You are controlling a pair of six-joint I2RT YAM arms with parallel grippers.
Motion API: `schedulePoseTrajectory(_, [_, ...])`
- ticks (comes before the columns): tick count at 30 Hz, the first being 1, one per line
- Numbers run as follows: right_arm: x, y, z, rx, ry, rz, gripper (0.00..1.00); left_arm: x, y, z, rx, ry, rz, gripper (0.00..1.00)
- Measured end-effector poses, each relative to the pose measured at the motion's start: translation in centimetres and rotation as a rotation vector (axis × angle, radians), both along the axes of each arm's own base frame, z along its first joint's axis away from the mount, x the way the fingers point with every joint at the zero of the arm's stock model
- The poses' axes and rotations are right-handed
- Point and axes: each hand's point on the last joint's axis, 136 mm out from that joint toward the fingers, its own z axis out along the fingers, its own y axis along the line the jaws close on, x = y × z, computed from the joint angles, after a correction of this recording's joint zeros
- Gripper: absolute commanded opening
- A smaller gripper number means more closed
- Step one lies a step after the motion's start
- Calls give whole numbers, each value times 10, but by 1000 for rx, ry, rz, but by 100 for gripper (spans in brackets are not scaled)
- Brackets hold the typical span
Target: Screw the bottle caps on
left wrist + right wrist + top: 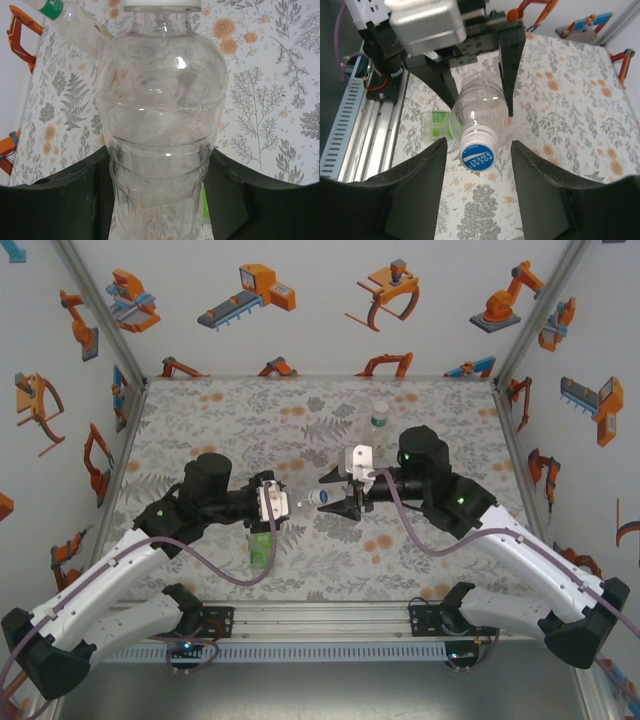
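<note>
My left gripper (159, 155) is shut on the body of a clear bottle (160, 120) and holds it level above the mat, neck toward the right arm. On its neck sits a white cap with a blue printed top (476, 152). My right gripper (478, 145) stands open around that cap, with a gap on each side between the fingers (417, 185) and the cap. From above, the two grippers (283, 505) (328, 495) face each other at mid-table. A short green-tinted bottle (262, 545) lies on the mat under the left gripper. A taller bottle with a green neck band (378, 420) stands further back.
The printed floral mat (200, 430) covers the table between white walls with robot pictures. A metal rail (310, 620) runs along the near edge by both arm bases. The green-tinted bottle (436, 125) lies close to that rail.
</note>
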Motion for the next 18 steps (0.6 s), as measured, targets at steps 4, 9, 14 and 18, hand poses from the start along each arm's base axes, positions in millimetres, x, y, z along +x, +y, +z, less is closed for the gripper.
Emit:
schedulePoseTrajectory(4, [1, 2, -12, -24, 12, -11, 45, 0, 0, 0, 0, 1, 3, 0])
schedulePoseTrajectory(9, [5, 4, -15, -35, 8, -28, 35, 1, 0, -1, 3, 1, 7, 0])
schedulePoseTrajectory(14, [5, 5, -16, -38, 1, -35, 26, 1, 1, -1, 6, 3, 8, 0])
schedulePoseTrajectory(18, [6, 5, -17, -42, 3, -43, 16, 1, 1, -2, 8, 5, 9, 0])
